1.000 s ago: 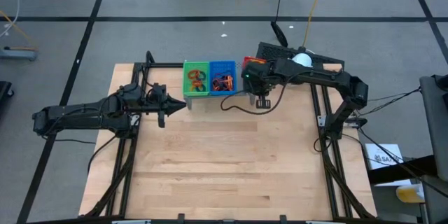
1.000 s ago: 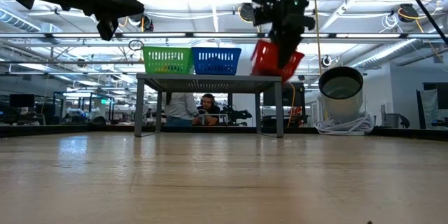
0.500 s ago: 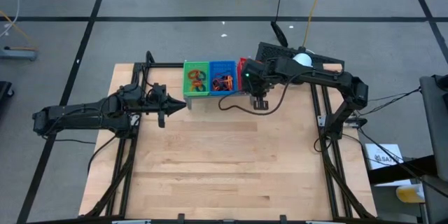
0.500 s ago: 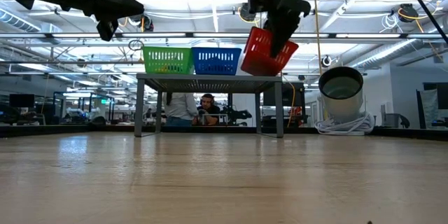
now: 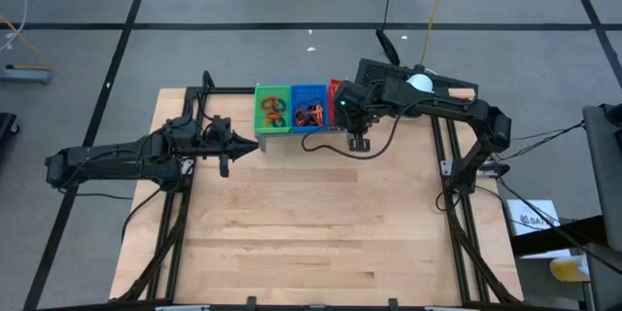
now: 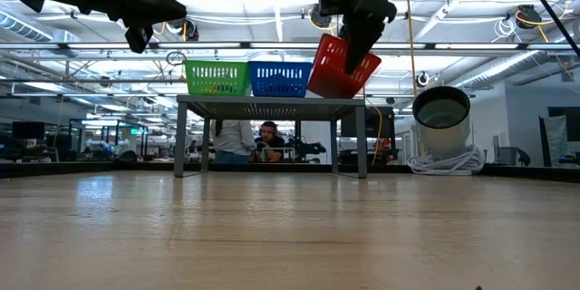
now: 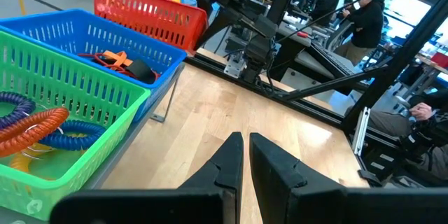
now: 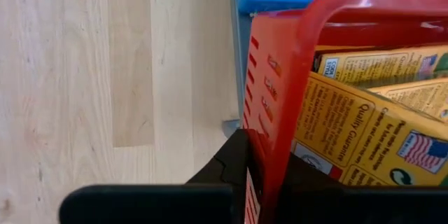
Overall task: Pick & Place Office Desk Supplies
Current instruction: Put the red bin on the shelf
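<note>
Right gripper [image 6: 349,50] you had clenched on the tilted red tray's [image 6: 340,68] wall, yellow packets [image 8: 364,136] inside, above the shelf [image 6: 272,100]; left gripper [image 7: 245,157] hovered pinched, empty.

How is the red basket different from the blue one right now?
The red basket hangs tilted, its wall pinched by the right pincer; the blue basket sits level on the grey shelf, touched by nothing. The red basket holds yellow packets; the blue basket holds orange bands and dark clips. Both are slotted plastic baskets of similar shape.
</note>
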You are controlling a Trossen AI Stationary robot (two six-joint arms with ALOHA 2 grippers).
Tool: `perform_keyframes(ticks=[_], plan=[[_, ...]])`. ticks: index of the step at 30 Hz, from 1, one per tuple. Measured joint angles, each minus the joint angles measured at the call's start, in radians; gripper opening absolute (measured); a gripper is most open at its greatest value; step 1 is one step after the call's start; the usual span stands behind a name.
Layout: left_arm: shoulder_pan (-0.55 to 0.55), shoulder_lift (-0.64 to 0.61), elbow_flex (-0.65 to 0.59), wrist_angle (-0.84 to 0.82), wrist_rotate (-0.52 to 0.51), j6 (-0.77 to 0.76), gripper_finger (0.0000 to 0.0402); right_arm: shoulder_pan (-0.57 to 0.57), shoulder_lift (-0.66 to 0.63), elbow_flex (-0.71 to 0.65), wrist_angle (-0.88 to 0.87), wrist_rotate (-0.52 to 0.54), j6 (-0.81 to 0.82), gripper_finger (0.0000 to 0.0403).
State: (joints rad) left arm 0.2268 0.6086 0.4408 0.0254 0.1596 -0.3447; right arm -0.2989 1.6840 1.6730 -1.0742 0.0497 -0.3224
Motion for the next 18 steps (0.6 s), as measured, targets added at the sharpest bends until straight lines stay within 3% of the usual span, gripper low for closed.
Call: perform_keyframes(ticks=[18], plan=[[0.0, 0.0, 0.0, 0.0, 0.045, -0.001, 0.0033, 0.0, -0.001, 0.0, 0.035, 0.002, 0.015, 0.0088]])
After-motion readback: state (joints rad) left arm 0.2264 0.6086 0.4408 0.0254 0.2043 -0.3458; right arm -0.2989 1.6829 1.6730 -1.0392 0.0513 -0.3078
